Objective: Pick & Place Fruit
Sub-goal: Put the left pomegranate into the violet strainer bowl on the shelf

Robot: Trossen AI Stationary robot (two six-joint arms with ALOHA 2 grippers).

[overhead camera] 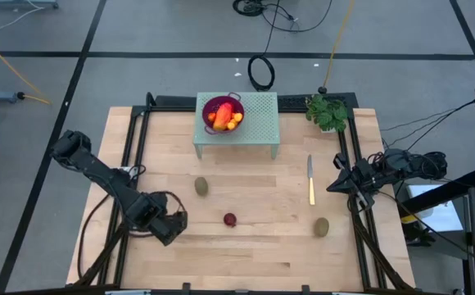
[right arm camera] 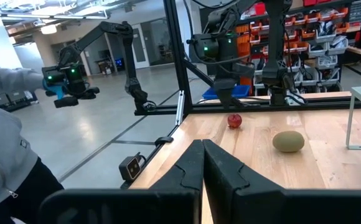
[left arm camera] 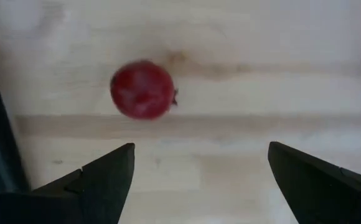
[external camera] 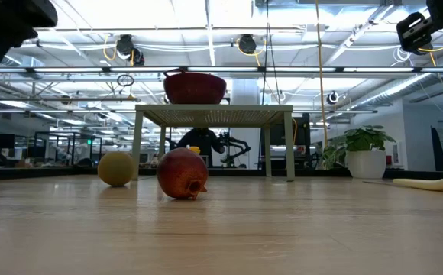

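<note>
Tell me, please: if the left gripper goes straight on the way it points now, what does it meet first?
Probably the dark red ball. The left gripper is open, and the ball lies just ahead, slightly off its centre line. Past it only bare table shows; depth is uncertain.

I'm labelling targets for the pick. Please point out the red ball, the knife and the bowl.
red ball [overhead camera: 230, 220]: high view, centre of the ball.
knife [overhead camera: 311, 192]: high view, yellow handle.
bowl [overhead camera: 208, 105]: high view, purple rim.

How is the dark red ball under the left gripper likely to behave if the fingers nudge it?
The dark red ball looks round, so it would probably roll on the flat wooden table. Its small stub at one end might make that roll wobble. The left gripper hangs open beside it, so an off-centre close could push it away.
</note>
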